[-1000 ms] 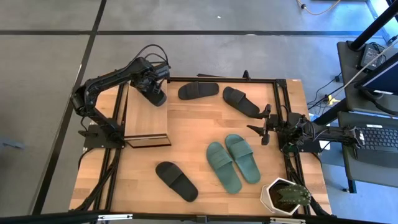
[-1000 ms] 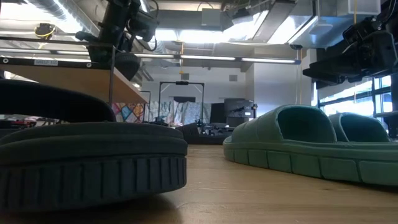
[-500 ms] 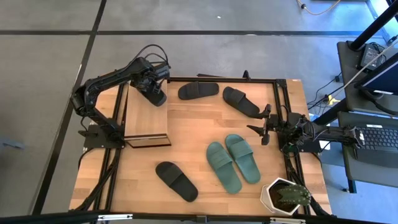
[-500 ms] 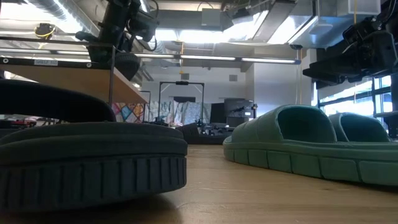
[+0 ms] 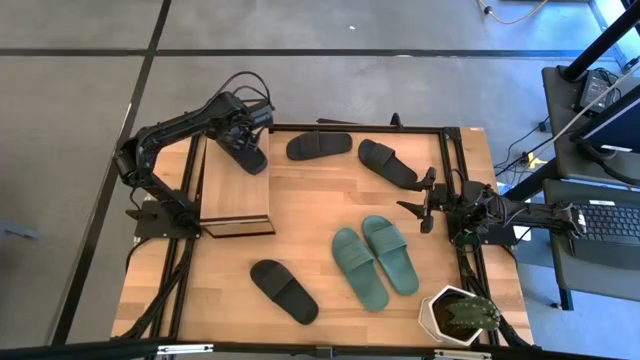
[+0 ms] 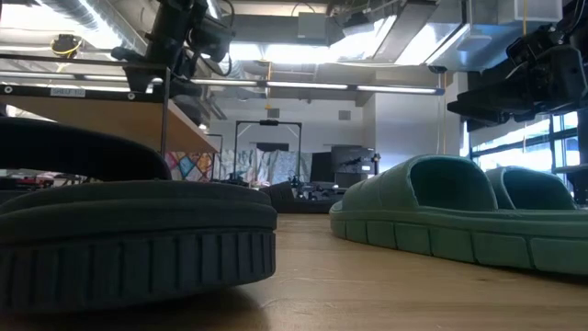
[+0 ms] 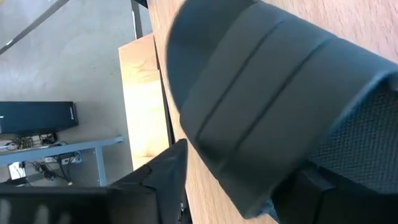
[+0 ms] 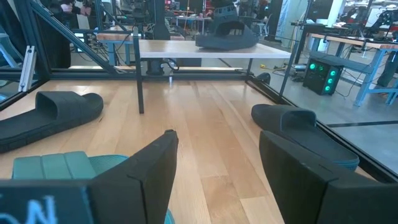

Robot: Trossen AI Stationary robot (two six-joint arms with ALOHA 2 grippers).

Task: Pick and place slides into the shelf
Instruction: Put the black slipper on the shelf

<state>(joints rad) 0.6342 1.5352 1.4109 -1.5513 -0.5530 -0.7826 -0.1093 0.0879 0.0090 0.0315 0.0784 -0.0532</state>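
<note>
A black slide (image 5: 250,158) lies on the far end of the shelf's top board (image 5: 236,195); the right wrist view shows the same slide (image 8: 227,34) resting flat there. My left gripper (image 7: 242,186) is open above it, slanting down, one finger inside the slide's opening and the other outside its side edge. Two more black slides (image 5: 319,145) (image 5: 388,162) lie at the table's far side and a third (image 5: 283,291) lies near the front. A teal pair (image 5: 375,260) sits right of centre. My right gripper (image 8: 214,162) waits open and level at the table's right edge. My left gripper straddles one side edge of the black slide (image 7: 292,168) from above, slanting down, while the slide lies on the shelf's top board. Whether either finger (image 7: 163,177) still touches the slide, I cannot tell.
A potted plant in a white pot (image 5: 458,315) stands at the near right corner. A black metal frame (image 5: 448,150) runs along the table's edges. Bare wood shows between the shelf and the teal pair.
The black slide under my left gripper has sunk a little and settled flat on the shelf's top board; in the low view its dark bulk no longer hangs below the gripper. Both arms have stayed in place.
</note>
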